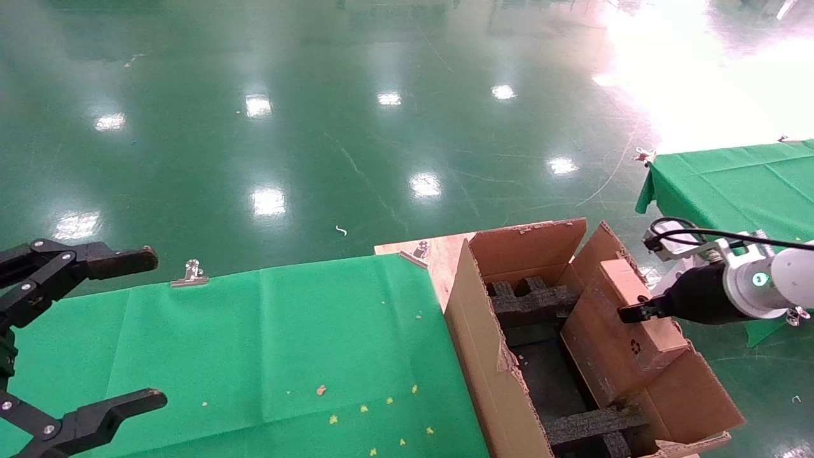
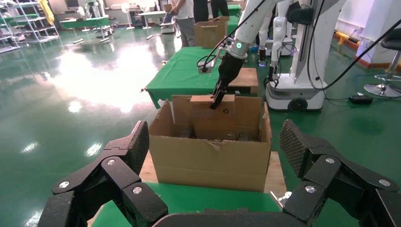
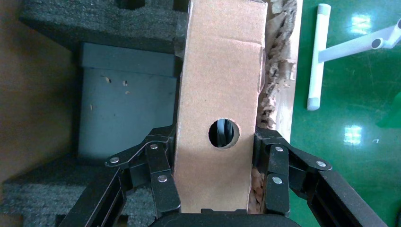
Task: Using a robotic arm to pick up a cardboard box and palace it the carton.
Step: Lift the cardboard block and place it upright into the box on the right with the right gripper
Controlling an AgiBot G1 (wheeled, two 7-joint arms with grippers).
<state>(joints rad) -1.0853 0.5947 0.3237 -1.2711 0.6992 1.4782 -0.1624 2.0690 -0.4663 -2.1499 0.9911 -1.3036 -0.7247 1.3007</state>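
Since the carton sits at the worktop's right edge with foam inserts showing, it's mostly done: the right end effector pinches the cardboard box over its right wall, release left. Left end effector idles spread.

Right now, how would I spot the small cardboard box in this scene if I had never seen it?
Find the big open carton with torn flaps and black foam, beside the green table. Standing on edge along its far-right inside wall is the small box, gripped near the top by the right hand. Unlike the carton, it is closed, flat, and has a round hole and a recycling mark.
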